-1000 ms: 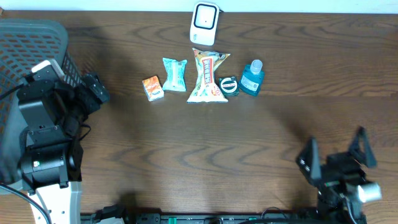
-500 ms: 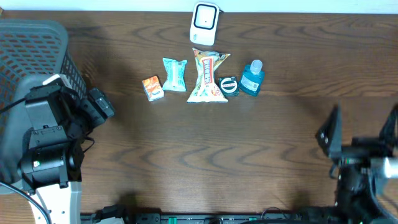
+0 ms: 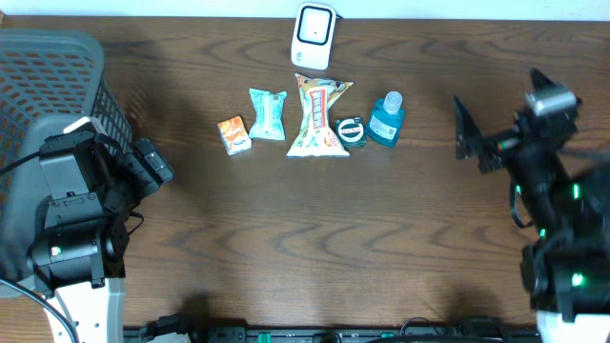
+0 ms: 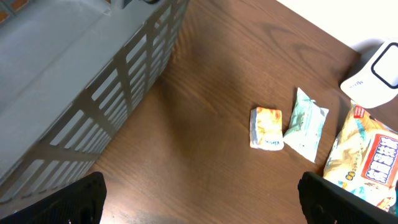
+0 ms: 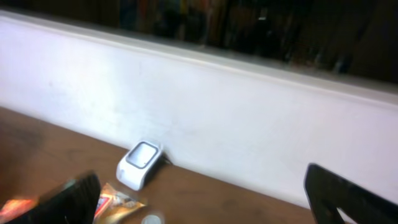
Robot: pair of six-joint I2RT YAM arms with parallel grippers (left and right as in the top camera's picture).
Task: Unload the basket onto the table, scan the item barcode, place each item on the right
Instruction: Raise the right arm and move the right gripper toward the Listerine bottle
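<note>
With left gripper (image 3: 152, 160) and right gripper (image 3: 498, 107) both gaping empty, the items (image 3: 268, 114) crowd the worktop's (image 3: 315, 229) far edge by the scanner (image 3: 314, 36) (tin (image 3: 352, 131) between snack bag (image 3: 319, 119) and bottle (image 3: 386, 119)), so a grab could drag a neighbour.

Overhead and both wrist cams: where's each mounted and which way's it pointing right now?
Overhead: above the table, looking straight down on scanner, item row, basket; left arm and right arm show.
Left wrist: on the left arm, angled down at the basket wall and orange packet; left gripper open, fingertips in the bottom corners.
Right wrist: on the right arm, facing nearly level at the white wall behind the table; right gripper open.
Shared: all three show the scanner.
</note>
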